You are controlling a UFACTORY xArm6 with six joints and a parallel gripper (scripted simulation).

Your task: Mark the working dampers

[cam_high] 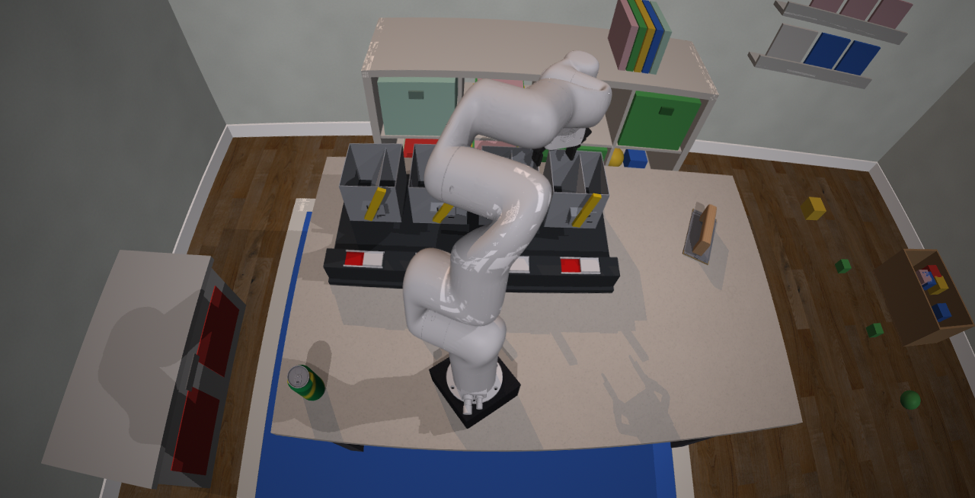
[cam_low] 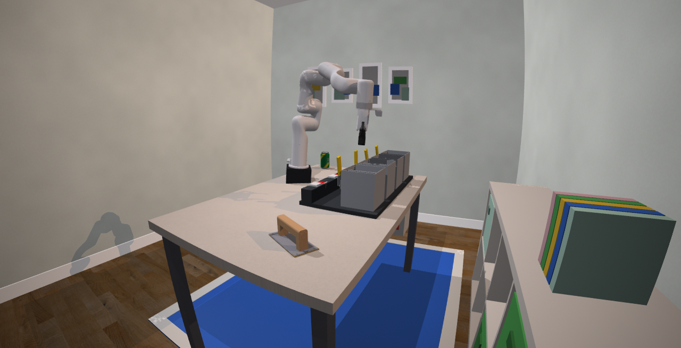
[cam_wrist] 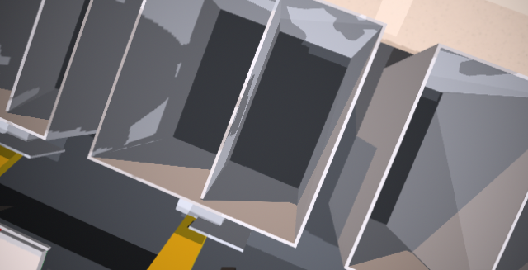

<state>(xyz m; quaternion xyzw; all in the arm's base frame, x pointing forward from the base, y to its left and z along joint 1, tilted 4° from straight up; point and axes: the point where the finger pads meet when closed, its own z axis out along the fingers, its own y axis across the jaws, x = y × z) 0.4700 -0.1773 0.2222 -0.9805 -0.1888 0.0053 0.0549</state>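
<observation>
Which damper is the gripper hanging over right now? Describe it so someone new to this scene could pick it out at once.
On the table sits a black tray carrying four grey open-topped boxes in a row. The open gripper hangs empty above that row. From the arm's base, the damper is third from the left, largely hidden under the arm from above, unlike the end damper beside it.

My arm (cam_high: pixel 477 222) rises from its base near the front edge of the desk, folds at the elbow and reaches toward the back edge. My wrist points straight down, and my pincer (cam_low: pixel 362 137) hangs high above the desk, fingers wide apart, gripping nothing.
</observation>
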